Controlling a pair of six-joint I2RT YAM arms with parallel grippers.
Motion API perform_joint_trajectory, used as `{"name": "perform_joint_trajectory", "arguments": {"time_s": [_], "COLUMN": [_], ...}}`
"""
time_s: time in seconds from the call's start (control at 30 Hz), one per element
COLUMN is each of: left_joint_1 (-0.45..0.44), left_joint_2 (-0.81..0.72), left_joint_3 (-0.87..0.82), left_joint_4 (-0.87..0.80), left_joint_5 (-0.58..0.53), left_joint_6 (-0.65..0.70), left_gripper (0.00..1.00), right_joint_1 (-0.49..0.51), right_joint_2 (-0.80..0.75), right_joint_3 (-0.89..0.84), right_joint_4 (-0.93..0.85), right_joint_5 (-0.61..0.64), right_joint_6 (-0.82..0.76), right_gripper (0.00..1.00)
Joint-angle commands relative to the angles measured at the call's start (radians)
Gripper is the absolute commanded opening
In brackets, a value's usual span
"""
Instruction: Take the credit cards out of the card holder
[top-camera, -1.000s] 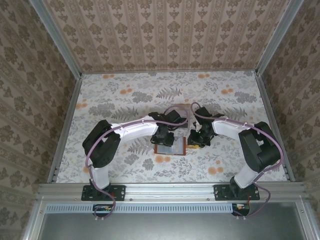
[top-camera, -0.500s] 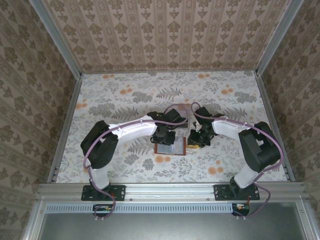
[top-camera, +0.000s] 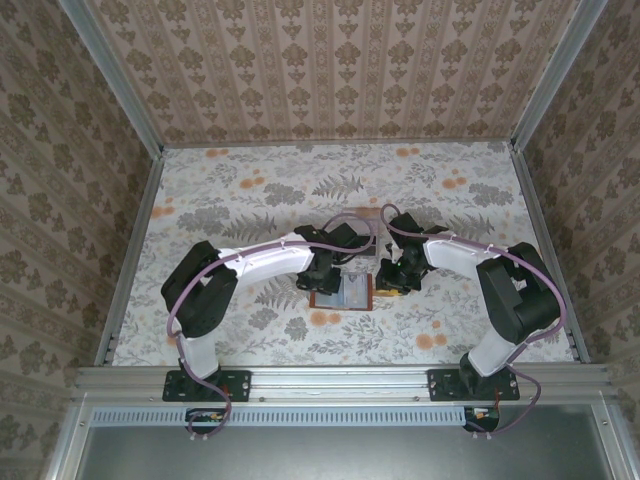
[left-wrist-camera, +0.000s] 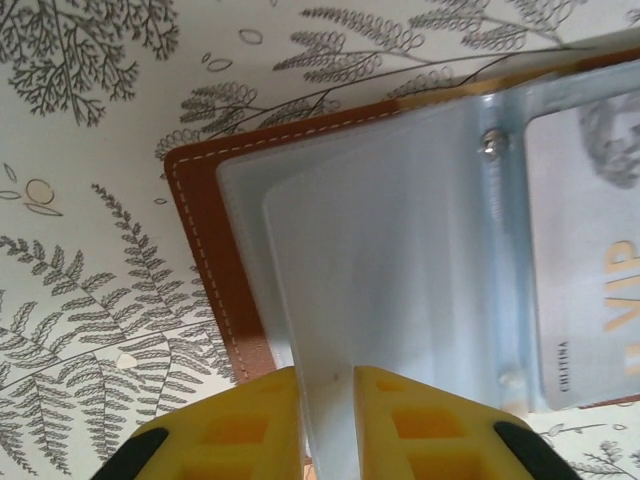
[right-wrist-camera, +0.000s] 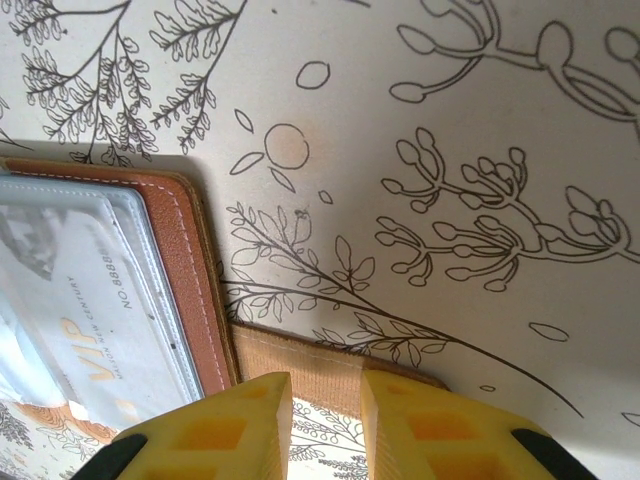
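Since a second ago the left gripper (left-wrist-camera: 325, 378) has slid a little toward me and to the left over the open card holder (top-camera: 342, 293), while the right arm has stayed put. The holder lies flat near the middle of the fern-and-flower patterned table (top-camera: 250, 190), between the two wrists. From the left wrist I see its brown leather cover with pale stitching along a rounded corner. Over it lies a frosted, slightly glossy plastic sleeve (left-wrist-camera: 400, 280), fixed by a small metal rivet (left-wrist-camera: 490, 143). My left jaws are drawn narrow on the near edge of that sleeve, which runs down between the yellow ribbed fingers. A pale grey credit card (left-wrist-camera: 590, 250) with gold "VIP" lettering sits inside a pocket further along. The right gripper (right-wrist-camera: 325, 390) is narrow too, set over the tan, finely ribbed strap tab (right-wrist-camera: 300, 350) that sticks out from the leather edge. I cannot tell whether it clamps the tab or only presses it.
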Motion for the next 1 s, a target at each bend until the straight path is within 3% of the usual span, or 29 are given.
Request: {"name": "perform_joint_trajectory", "arguments": {"time_s": [0.0, 0.6, 0.97], "left_joint_1": [0.002, 0.03, 0.087], "left_joint_2": [0.013, -0.087, -0.169], "left_joint_3": [-0.02, -0.078, -0.198], "left_joint_4": [-0.039, -0.019, 0.321], "left_joint_5": [-0.03, -0.03, 0.249], "left_joint_6": [0.017, 0.011, -0.037], "left_gripper": [0.21, 0.21, 0.22], "right_joint_1": [0.006, 0.036, 0.054], "right_joint_2": [0.011, -0.025, -0.038], "right_joint_3": [0.026, 0.068, 0.055], "right_joint_4": [-0.045, -0.086, -0.004], "right_joint_5": [0.038, 0.053, -0.06], "right_joint_6": [-0.01, 0.003, 0.059], "right_gripper": [0.26, 0.26, 0.26]}}
